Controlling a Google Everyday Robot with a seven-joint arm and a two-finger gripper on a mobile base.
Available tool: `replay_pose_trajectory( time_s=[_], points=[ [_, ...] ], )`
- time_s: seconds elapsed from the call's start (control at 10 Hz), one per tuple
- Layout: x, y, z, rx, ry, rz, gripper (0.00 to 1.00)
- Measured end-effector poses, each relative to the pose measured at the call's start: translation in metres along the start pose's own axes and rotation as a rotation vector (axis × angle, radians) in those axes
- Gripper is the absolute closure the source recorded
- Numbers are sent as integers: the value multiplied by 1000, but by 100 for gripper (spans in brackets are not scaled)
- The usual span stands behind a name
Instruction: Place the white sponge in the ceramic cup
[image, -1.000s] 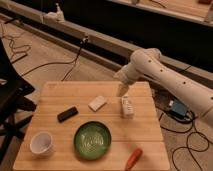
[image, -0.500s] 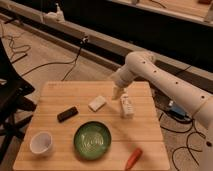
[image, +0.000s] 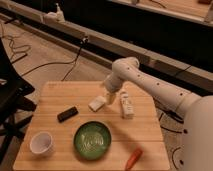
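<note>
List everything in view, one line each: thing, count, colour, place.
table: one, light wood, centre
sponge: one, white, table's far middle
cup: one, white, front left corner
bowl: one, green, front middle
bar: one, black, left of the sponge
bottle: one, white, right of the sponge
stick: one, orange, front right edge
chair: one, black, left of the table
arm: one, white, reaching in from the right
hand: one, pale, open, at the sponge's right end
</note>
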Motion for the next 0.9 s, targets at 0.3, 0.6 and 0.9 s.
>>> replay_pose_trajectory(
  time_s=[0.3, 0.6, 0.9],
  points=[
    [-26, -1, 37, -45, -57, -14, 27],
    [-25, 1, 37, -49, -60, -10, 27],
    [-18, 2, 42, -48, -57, 0, 27]
  ],
)
